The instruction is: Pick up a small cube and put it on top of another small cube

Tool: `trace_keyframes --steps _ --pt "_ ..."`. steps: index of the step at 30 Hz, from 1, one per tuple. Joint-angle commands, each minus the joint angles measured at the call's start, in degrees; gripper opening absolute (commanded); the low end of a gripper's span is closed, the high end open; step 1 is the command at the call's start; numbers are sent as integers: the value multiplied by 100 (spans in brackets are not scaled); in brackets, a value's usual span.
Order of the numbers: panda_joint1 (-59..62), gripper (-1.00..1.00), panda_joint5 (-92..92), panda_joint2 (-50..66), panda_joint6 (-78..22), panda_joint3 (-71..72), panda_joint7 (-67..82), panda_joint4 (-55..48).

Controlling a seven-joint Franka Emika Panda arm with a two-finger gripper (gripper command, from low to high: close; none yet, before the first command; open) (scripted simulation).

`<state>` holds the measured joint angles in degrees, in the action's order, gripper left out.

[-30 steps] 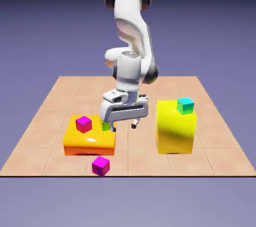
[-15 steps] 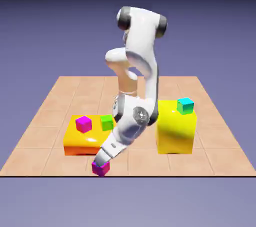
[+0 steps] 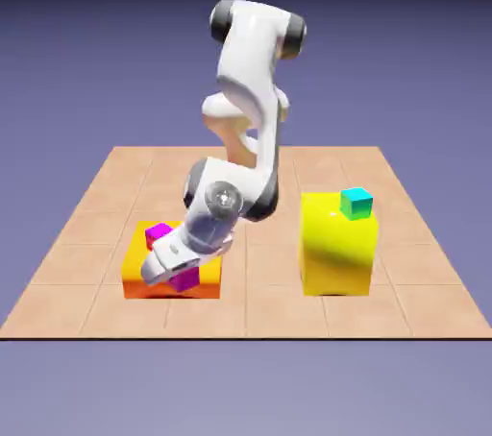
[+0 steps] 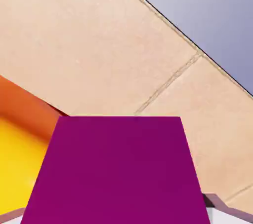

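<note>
The end effector (image 4: 116, 216) grasps the small purple cube (image 3: 184, 278) between its fingers, clear of the desk (image 3: 269, 314). The cube has no long axis. It appears in front of the orange block (image 3: 144, 288), towards the desk's near edge; whether it overhangs the block's top is hard to tell.

The pinker magenta cube (image 3: 158, 233), partly hidden by the arm (image 3: 223, 199), sits on the orange block, farther from the near edge and slightly towards the desk's left edge in the exterior view. If that is the target, the end effector probably needs to move back and that way, high enough to clear it.

The cyan cube (image 3: 356, 204) rests on the yellow block (image 3: 336, 256), well apart towards the exterior view's right. No container shows.
</note>
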<state>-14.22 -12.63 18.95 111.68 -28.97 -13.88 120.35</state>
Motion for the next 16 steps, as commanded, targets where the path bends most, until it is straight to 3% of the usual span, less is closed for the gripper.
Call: trace_keyframes --steps 1,7,13,14,16 --pt "155 -100 74 -207 -231 -22 -255 64" --pt "966 -100 545 -1296 -1457 -135 -1563 396" --pt "1042 -100 570 -1077 -444 -153 -1550 1206" --pt "1042 100 570 -1077 -444 -153 -1550 1206" --pt "1023 100 564 -1131 -693 -149 -1553 1007"
